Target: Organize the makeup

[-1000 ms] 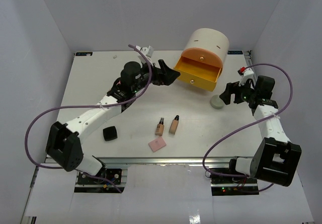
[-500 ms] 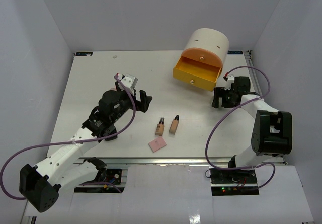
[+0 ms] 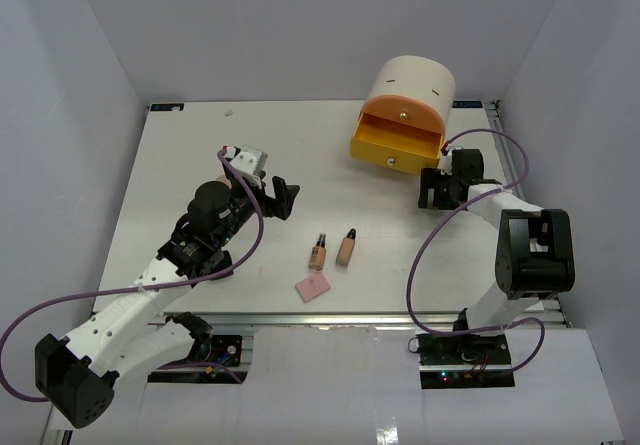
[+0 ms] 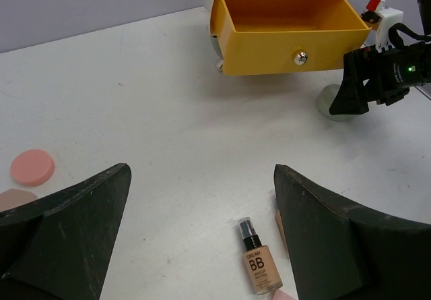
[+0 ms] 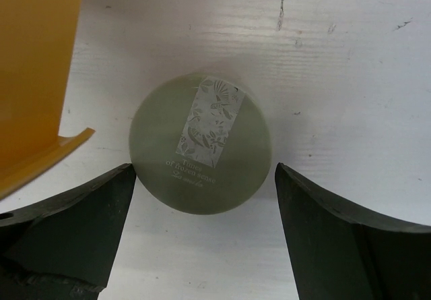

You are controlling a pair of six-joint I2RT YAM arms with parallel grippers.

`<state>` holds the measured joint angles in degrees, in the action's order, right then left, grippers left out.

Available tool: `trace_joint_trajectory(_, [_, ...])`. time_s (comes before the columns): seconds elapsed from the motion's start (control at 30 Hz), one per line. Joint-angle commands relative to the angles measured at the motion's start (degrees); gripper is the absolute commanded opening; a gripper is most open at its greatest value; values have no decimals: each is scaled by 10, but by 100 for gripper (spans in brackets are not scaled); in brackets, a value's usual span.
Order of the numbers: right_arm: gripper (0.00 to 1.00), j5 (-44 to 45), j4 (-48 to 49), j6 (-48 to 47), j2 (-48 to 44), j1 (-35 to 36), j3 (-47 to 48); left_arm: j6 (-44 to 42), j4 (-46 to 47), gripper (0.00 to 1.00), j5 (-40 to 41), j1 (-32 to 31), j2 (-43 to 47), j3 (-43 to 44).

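Our right tool (image 5: 204, 172) stands wide open over the green jar (image 5: 200, 153), one finger on each side and neither yet pressing on it. The jar sits on the counter (image 5: 350, 64) just beside the corner of the open yellow drawer (image 4: 286, 40).

We judge the step in hand to be the grasp on this jar. To do it well, we would centre the jaws on the jar's widest line, so that the round wall does not squirt out sideways. We would come down low enough to catch the wall and not only the lid edge, then close evenly. The drawer's corner lies close to the finger on that side, so we would keep that finger off it and lift straight up before swinging over the drawer front.

Our left tool (image 4: 202, 172) is also spread wide and holds nothing. It hangs above the counter near the two bottles (image 3: 318, 253) and the pink square (image 3: 313, 287), which lie well apart from the drawer.

One bottle reads "BB", with what looks like "CREAM" above it. The jar lid bears a white leafy panel with fine script too small for us to read surely.
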<state>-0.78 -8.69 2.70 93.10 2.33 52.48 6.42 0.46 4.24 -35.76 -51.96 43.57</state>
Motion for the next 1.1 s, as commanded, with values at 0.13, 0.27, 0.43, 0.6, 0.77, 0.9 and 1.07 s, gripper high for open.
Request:
trace_joint_trajectory(0.13, [91,13,48,28,37,6,23,-9,7,98,15,0,1,6])
trace_joint_trajectory(0.27, [95,18,55,13,34,7,15,-10,6,98,17,0,-2,7])
trace_joint_trajectory(0.43, [79,20,61,-5,28,7,-2,-10,7,98,18,0,-2,6])
trace_joint_trajectory(0.6, [60,5,58,-23,18,7,-14,-11,7,98,18,0,-1,5])
trace_joint_trajectory(0.77, [36,-34,14,-78,-13,7,-29,-11,8,98,21,0,-1,5])
trace_joint_trajectory(0.9, [28,-64,-30,-141,-61,7,-64,-11,7,98,17,0,-1,5])
trace_joint_trajectory(1.07, [17,-105,-81,-199,-107,7,-82,-11,8,98,17,0,-2,5])
